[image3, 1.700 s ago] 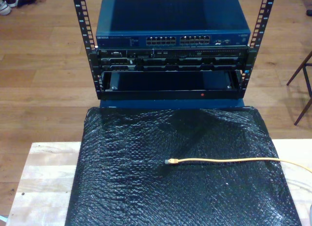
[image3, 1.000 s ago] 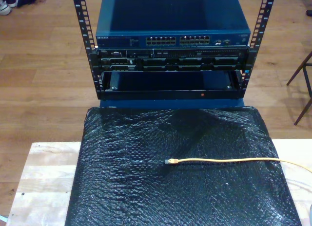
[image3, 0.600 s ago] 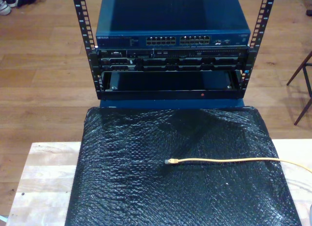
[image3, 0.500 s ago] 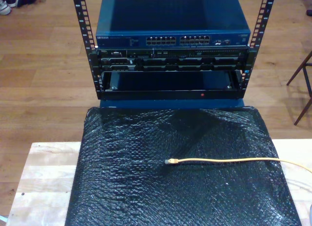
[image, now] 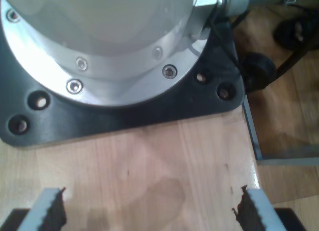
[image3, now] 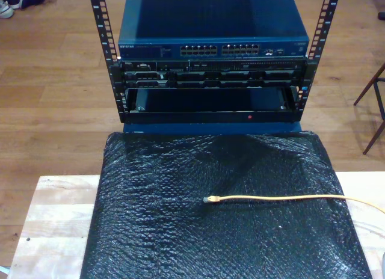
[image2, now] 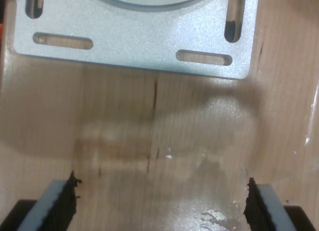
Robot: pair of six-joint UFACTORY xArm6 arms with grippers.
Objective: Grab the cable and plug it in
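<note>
Cable (image3: 283, 198) lies on the black bubble-wrap sheet (image3: 156, 231) that covers the middle of the wooden counter (image3: 54, 231). Long axis runs nearly straight across the exterior view, side to side. Plug end (image3: 209, 199) points toward the exterior view's left and rests near the sheet's centre; the yellow-orange line trails off past the exterior view's right edge.

Rack (image3: 114, 62) stands beyond the far edge of the sheet. The blue switch (image3: 210, 26) sits on top, its row of ports (image3: 219, 50) facing the counter. Plug and ports are well apart, with bare sheet between them.

First tool (image: 149, 211): jaws spread wide, nothing between them. It looks down on bare wood in front of a round arm base on a black mounting plate (image: 124, 116).

Second tool (image2: 162, 201): jaws likewise wide, nothing held. Below it is bare wood, with a slotted metal plate (image2: 134, 37) just ahead.

Neither wrist view has the cable in frame, so which arm is nearer cannot be told.

Judgement: task is at its start, grasp not yet made. The approach likely calls for a tool to come over the sheet and close across the cable just behind the plug, jaws set crosswise to the side-to-side axis. The plug would then need turning toward the ports.
</note>
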